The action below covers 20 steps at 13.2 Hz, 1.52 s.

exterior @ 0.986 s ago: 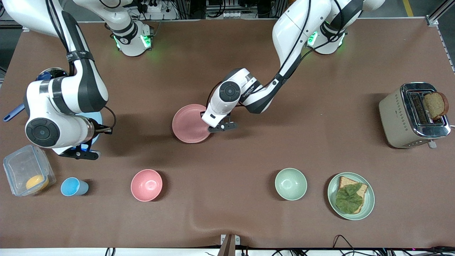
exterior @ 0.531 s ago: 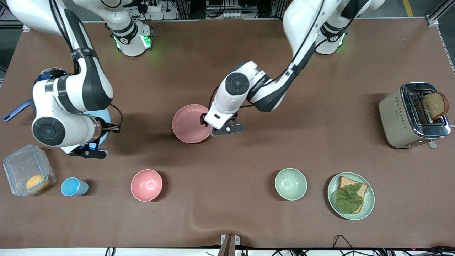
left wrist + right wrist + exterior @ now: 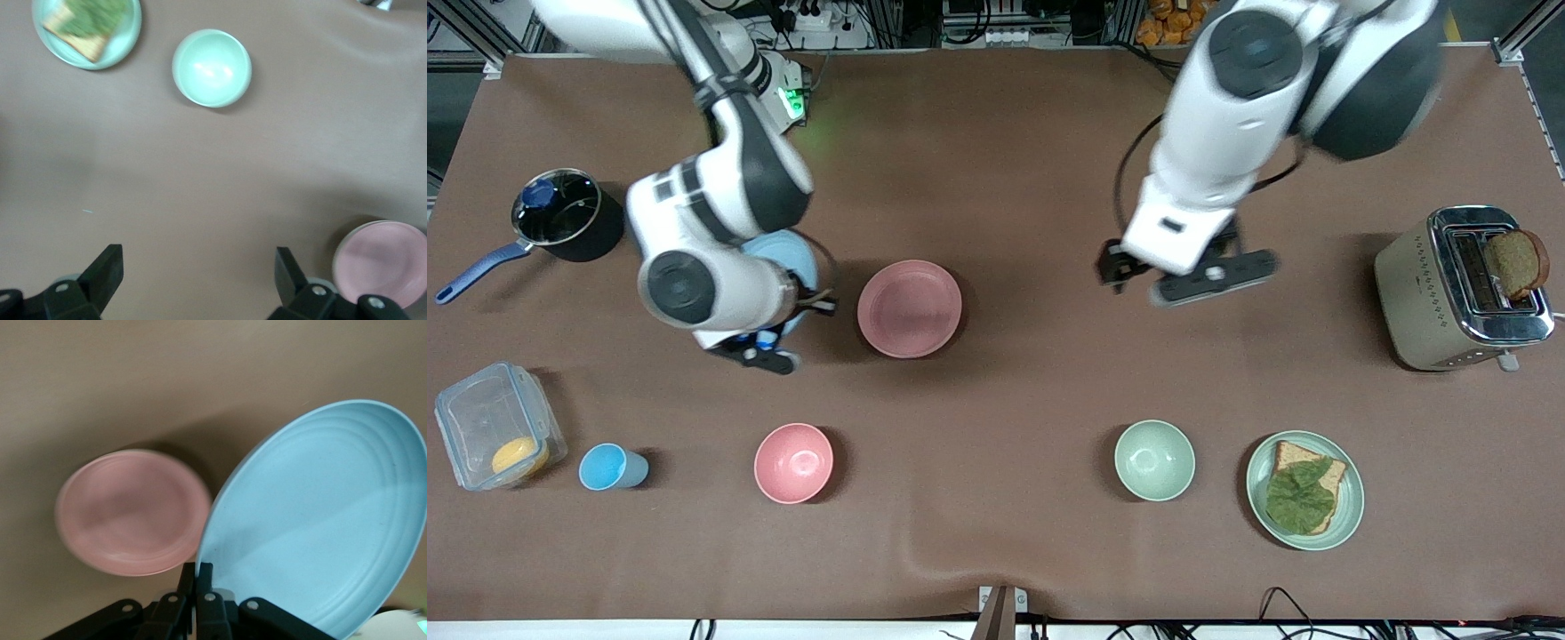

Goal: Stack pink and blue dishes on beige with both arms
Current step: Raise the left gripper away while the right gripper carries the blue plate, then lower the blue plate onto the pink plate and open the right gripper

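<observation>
The left gripper (image 3: pixel 1196 276) has let go, risen with jaws apart and left the pink plate (image 3: pixel 910 308) mid-table, probably on the beige one, while the right gripper (image 3: pixel 769 348), clamped on the blue plate (image 3: pixel 787 258), nears it for stacking.

blue plate (image 3: pixel 787 253) mostly hidden under the right arm, beige plate covered by the pink plate (image 3: pixel 909 308)

Plate (image 3: pixel 910 308) in the middle of the surface (image 3: pixel 1032 178), on another plate. Second plate (image 3: pixel 793 253) held up beside it, toward the right arm's end. Two bowls (image 3: pixel 793 462) (image 3: pixel 1154 460), cup (image 3: pixel 609 467), toast plate (image 3: pixel 1352 498) nearer the front camera.
</observation>
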### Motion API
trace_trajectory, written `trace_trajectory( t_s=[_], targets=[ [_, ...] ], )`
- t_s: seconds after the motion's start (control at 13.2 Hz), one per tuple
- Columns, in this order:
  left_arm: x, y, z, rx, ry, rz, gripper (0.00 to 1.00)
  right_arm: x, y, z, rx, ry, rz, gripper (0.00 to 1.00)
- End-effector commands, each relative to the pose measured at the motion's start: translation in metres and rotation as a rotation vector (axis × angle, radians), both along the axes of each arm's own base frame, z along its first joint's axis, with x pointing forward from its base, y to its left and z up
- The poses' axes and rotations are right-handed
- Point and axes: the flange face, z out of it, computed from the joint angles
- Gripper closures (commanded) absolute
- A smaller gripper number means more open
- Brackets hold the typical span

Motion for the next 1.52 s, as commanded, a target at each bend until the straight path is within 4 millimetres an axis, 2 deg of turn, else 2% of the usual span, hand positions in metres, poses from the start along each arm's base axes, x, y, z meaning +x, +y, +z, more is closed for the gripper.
trace_trajectory(
  t_s=[0.0,0.08,0.23,0.38,0.53,0.61,0.76,0.91,1.44],
  targets=[
    [-0.011,0.061,0.037,0.045,0.005,-0.094,0.0,-0.03,0.071,-0.003,-0.019,-0.049,-0.06,1.0],
    [-0.012,0.082,0.048,0.055,0.015,-0.124,0.0,-0.037,0.092,-0.011,-0.024,-0.074,-0.094,1.0],
    [-0.011,0.122,0.062,0.058,0.027,-0.175,0.0,-0.048,0.128,-0.041,-0.024,-0.103,-0.102,1.0],
    [-0.006,0.159,0.071,0.046,0.029,-0.237,0.0,-0.055,0.151,-0.083,-0.015,-0.107,-0.08,1.0],
    [-0.005,0.187,0.076,0.036,0.025,-0.268,0.0,-0.065,0.175,-0.113,0.004,-0.133,-0.053,1.0],
    [-0.005,0.192,0.076,0.037,0.028,-0.279,0.0,-0.064,0.179,-0.115,0.016,-0.151,-0.062,1.0],
    [-0.003,0.213,0.073,0.039,0.037,-0.282,0.0,-0.053,0.169,-0.117,0.004,-0.167,-0.067,1.0],
    [-0.002,0.225,0.072,0.029,0.042,-0.271,0.0,-0.05,0.165,-0.118,-0.01,-0.182,-0.054,1.0],
    [-0.002,0.229,0.072,0.026,0.042,-0.257,0.0,-0.045,0.162,-0.13,-0.053,-0.232,-0.018,1.0]
  ],
)
